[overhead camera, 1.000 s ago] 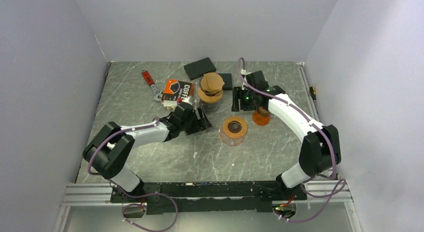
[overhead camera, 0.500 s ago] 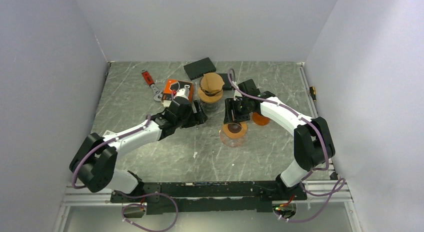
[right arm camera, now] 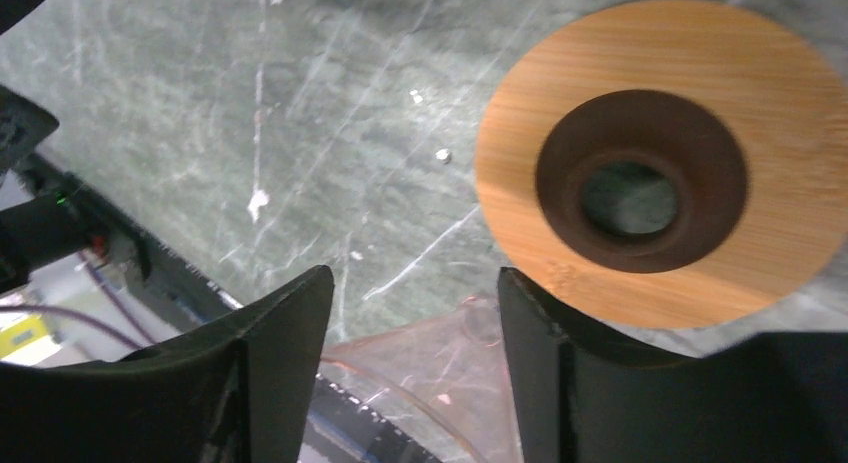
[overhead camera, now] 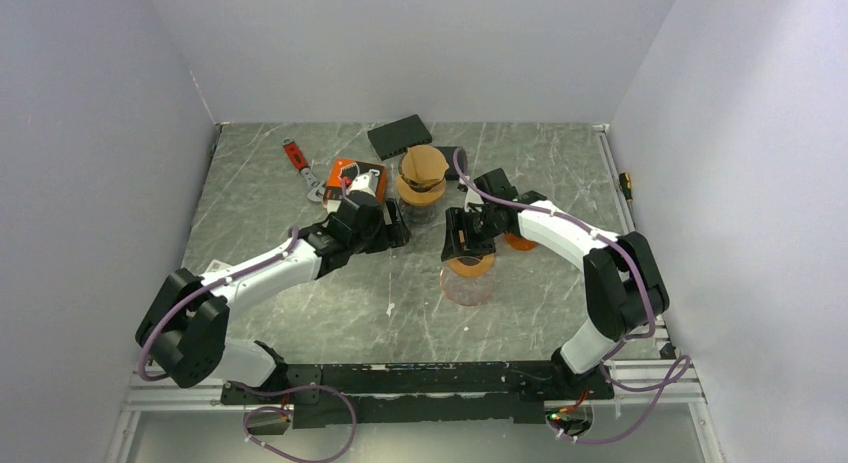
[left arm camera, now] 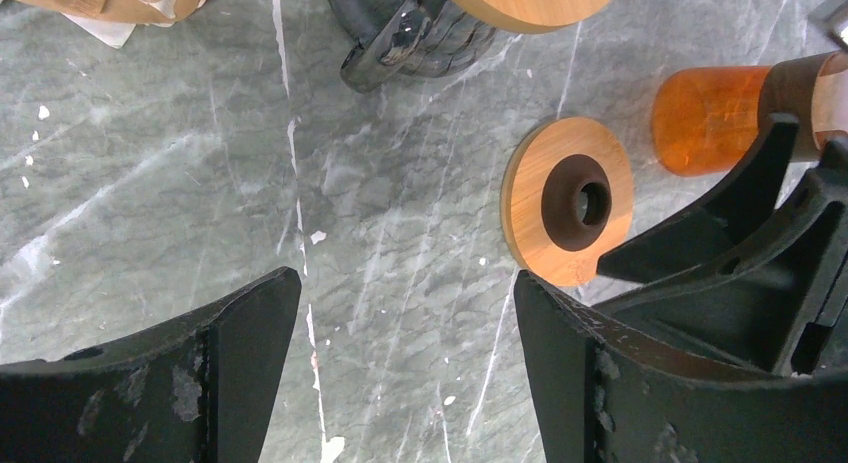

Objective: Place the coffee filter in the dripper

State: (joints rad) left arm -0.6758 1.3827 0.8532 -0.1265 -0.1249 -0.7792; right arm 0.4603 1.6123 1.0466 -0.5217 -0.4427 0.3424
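**Right arm comes down, filter not yet lifted**

Since a second ago both arms have moved. The right pincer has left its spot beside the translucent orange cylinder. It now hangs at the far rim of the round bamboo-topped dripper with a brown funnel. The left pincer has risen a little above the grey marbled worktop.

The left pincer's fingers stand wide apart with only bare worktop between them. Ahead of its tips stands a dark glass vessel. On that vessel's wooden collar sits a tan paper cone, which I take to be the coffee filter; it is beyond the fingertips and untouched. The dripper lies ahead and to the right of this pincer.

The right pincer's fingers are also apart and clamp nothing that shows. The bamboo disc lies just ahead of its right-hand finger. A pale pinkish clear edge shows low between the fingers, and I cannot tell whether it touches them.

By my reading the task has barely begun. The funnel is empty and the filter is not held. Grasping it, carrying it over and seating it in the funnel all remain.
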